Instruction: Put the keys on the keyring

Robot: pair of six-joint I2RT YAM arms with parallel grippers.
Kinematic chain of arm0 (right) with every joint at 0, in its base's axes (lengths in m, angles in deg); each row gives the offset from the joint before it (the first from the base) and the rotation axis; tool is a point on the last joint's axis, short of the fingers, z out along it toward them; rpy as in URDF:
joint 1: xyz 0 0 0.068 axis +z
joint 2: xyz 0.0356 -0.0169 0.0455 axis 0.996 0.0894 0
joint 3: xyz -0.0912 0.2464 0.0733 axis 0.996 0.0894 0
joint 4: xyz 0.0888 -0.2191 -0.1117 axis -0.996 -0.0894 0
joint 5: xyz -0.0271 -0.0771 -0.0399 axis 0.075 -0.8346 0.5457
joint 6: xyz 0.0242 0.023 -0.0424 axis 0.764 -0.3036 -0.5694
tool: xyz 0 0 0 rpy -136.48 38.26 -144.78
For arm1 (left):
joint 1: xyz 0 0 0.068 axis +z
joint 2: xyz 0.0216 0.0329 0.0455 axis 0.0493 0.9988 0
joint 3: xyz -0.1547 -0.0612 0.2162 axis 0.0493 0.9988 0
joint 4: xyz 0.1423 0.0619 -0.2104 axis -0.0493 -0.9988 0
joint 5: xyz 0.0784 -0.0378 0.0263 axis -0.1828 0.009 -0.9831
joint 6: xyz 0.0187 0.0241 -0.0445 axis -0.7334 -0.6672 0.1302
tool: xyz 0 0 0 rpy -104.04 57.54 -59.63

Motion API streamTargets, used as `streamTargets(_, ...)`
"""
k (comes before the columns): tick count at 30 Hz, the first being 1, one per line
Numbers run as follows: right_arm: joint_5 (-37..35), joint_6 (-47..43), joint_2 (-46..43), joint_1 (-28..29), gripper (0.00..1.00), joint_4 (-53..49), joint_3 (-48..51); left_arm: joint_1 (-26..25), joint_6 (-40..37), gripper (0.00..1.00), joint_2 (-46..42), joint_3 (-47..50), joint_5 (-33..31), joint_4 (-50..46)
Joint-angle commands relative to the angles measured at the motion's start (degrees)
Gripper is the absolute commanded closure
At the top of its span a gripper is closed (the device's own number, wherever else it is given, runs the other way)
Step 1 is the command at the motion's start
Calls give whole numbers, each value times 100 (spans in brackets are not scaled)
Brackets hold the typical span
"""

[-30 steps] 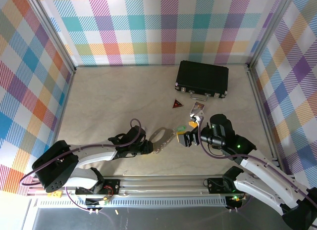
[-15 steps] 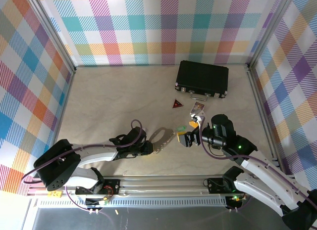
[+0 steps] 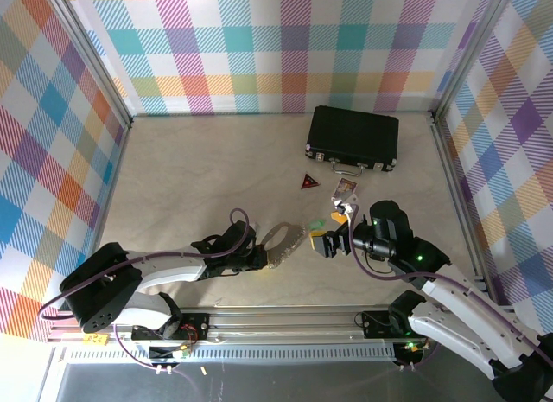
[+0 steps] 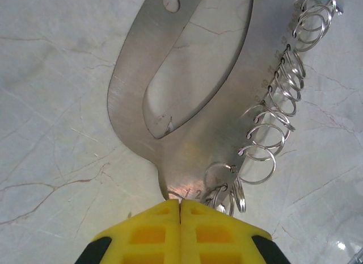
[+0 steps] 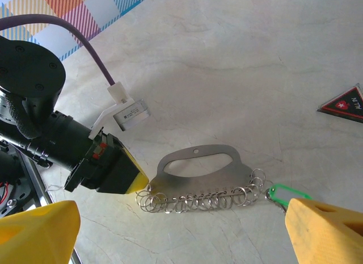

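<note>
The left claw [image 4: 180, 210] lies low over the table [image 3: 190, 177] with its yellow fingers [image 4: 153, 233] almost together, barely a gap at the seam. Straight ahead of its tips, touching them, is the near end of the keyring [image 4: 187, 133], a flat silvery plate with a long handle slot and a small round hole, lying flat and stretching away from the claw. Whether any metal is caught in the seam I cannot tell. A row of small wire rings [image 4: 272, 133] runs along one edge of the plate, the nearest ones just beside one fingertip. At the far end of that row, well ahead of the left claw, sits the green key [image 5: 288, 192], its bright green head right at the last ring. The right claw [image 5: 176, 216] hovers above with its jaws spread wide, the plate and rings on the table under the gap; the green key lies just beside one of its fingers [image 5: 323, 230]. Beyond the right claw, apart from it, lie a dark red triangular piece [image 5: 343, 105], a small patterned card [image 3: 344, 190] and, farther off, a black case [image 3: 352, 138]
</note>
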Motion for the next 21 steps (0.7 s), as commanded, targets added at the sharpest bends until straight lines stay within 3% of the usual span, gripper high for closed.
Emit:
streamTargets(1, -30, -88, -85, -50, 7, -27, -33, -60, -70, 100, -94, -12, -30, -277)
streamTargets(9, 72, -49, -85, -62, 7, 46, -46, -194, -1279, 100, -1095, -774, -685, -1740)
streamTargets(16, 389, -22, -111, -59, 9, 200, -166, -411, -2734, 100, -2075, -1206, -899, -1856)
streamTargets(21, 1270, -66, -128, -60, 12, 584, -332, -548, -3888, 100, -2542, -1421, -853, -1595)
